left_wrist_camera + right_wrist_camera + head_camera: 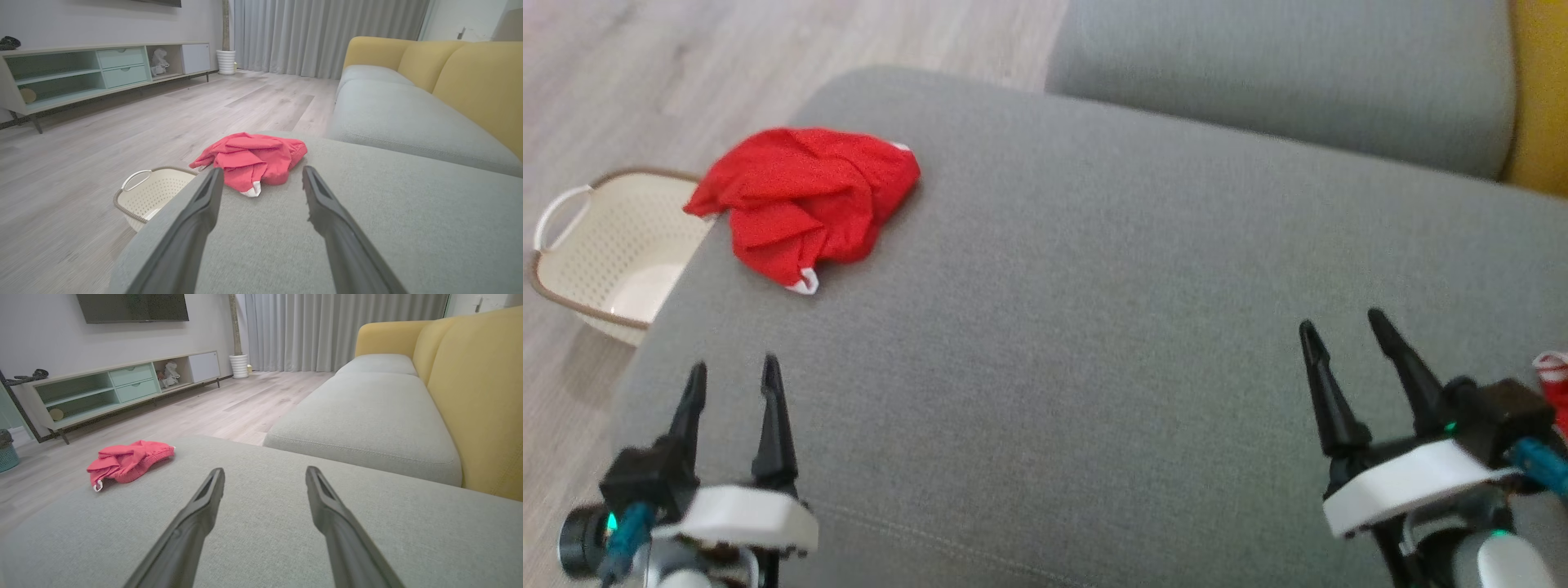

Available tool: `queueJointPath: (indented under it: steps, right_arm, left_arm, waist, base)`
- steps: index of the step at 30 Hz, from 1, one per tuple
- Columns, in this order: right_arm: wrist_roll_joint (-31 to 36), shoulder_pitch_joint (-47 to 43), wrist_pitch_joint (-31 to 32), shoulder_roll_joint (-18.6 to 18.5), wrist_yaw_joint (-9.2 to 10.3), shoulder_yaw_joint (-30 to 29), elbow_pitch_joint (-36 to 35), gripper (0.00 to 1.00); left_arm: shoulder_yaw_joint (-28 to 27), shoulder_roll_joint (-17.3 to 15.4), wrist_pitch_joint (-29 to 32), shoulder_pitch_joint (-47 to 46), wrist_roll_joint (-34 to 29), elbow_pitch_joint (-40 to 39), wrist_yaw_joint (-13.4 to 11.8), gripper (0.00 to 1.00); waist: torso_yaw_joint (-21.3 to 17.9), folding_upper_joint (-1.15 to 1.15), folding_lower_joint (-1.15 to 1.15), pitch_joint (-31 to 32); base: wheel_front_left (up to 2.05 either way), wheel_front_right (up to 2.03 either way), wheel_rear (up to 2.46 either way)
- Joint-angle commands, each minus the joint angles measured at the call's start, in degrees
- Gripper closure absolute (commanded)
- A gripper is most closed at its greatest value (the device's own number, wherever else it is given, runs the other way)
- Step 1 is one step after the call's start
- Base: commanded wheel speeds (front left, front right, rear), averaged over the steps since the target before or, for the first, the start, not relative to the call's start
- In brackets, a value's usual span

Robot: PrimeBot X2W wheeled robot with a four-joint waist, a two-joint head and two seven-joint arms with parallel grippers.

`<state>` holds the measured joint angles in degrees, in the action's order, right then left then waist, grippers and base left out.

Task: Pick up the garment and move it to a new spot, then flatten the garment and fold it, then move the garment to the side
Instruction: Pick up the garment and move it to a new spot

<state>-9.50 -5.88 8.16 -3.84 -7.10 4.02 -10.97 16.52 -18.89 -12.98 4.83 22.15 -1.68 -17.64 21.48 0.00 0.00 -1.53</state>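
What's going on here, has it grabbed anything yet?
Nothing is held yet. The red garment lies crumpled at the left edge of the grey sofa cushion, with a cream basket on the floor below that edge. The left gripper and right gripper are both open above the cushion, clear of the garment; the left is nearer.

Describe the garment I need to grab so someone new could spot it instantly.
Start at the big grey seat cushion in front of the robot and follow it to its far left corner. There a crumpled garment lies at the edge, beside a cream perforated basket on the floor. It is bright red with white trim, against grey fabric.
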Motion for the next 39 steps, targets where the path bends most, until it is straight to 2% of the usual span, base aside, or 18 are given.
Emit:
queueJointPath:
  steps: [1, 5, 10, 19, 27, 28, 29, 30, 33, 39]
  right_arm:
    - [0.5, 3.7, 0.2, -1.2, -0.39, 1.3, -2.7, 0.00]
    - [1.0, 5.9, 1.9, -2.6, -0.39, 0.9, -4.9, 0.00]
    - [1.4, 8.6, 3.8, -4.3, -0.39, 0.4, -7.5, 0.00]
    - [1.3, 11.7, 5.4, -6.7, -0.39, 0.7, -9.5, 0.00]
    - [0.6, 13.3, 5.5, -7.4, -0.39, 1.0, -9.3, 0.00]
    - [0.6, 13.4, 5.5, -7.4, -0.39, 0.9, -9.2, 0.00]
    - [0.5, 13.4, 5.5, -7.4, -0.39, 0.9, -9.2, 0.00]
    - [0.5, 13.4, 5.4, -7.3, -0.39, 0.7, -9.1, 0.00]
    - [1.0, 13.3, 4.4, -7.4, -0.39, 0.6, -9.1, 0.00]
    - [1.1, 12.7, 3.0, -6.5, -0.39, -0.5, -8.3, 0.00]
  left_arm:
    - [-2.6, -0.4, -0.8, -4.9, 0.0, -2.0, 0.1, 0.00]
    - [-3.8, 1.3, -1.5, -9.2, 0.9, -0.7, 1.1, 0.00]
    - [-5.8, 2.5, -1.9, -17.8, 2.6, 7.0, 4.6, 0.00]
    - [-10.0, 1.2, -2.0, -33.7, 6.5, 34.6, 12.5, 0.00]
    - [-11.7, 0.0, -1.7, -43.9, 9.0, 56.4, 16.8, 0.00]
    - [-11.8, 0.0, -1.7, -44.7, 9.3, 58.3, 17.1, 0.25]
    - [-11.8, -0.2, -1.8, -45.4, 9.4, 59.8, 17.5, 0.69]
    - [-11.8, -0.5, -1.8, -45.9, 9.3, 61.2, 17.9, 1.00]
    - [-11.8, -0.8, -2.0, -47.0, 8.4, 61.8, 18.1, 1.00]
    - [-14.7, -1.1, -2.0, -43.6, 4.1, 50.4, 16.3, 1.00]
  waist:
    - [-0.9, 0.00, 0.00, -2.4]
    - [-2.2, 0.00, 0.00, -8.1]
    - [-3.8, 0.00, 0.00, -14.9]
    - [-6.4, 0.00, 0.00, -22.0]
    - [-7.8, 0.00, 0.00, -23.6]
    - [-7.8, 0.00, 0.00, -23.6]
    - [-7.9, 0.00, 0.00, -23.6]
    - [-8.0, 0.00, 0.00, -23.5]
    - [-7.9, 0.00, 0.00, -22.7]
    - [-7.1, 0.00, 0.00, -20.1]
  base:
    - [0.00, 0.00, 0.00]
    - [0.00, 0.00, 0.00]
    - [0.00, 0.00, 0.00]
    - [0.00, 0.00, 0.00]
    - [0.00, 0.00, 0.00]
    - [0.00, 0.00, 0.00]
    - [0.00, 0.00, 0.00]
    - [0.00, 0.00, 0.00]
    - [0.00, 0.00, 0.00]
    - [0.00, 0.00, 0.00]
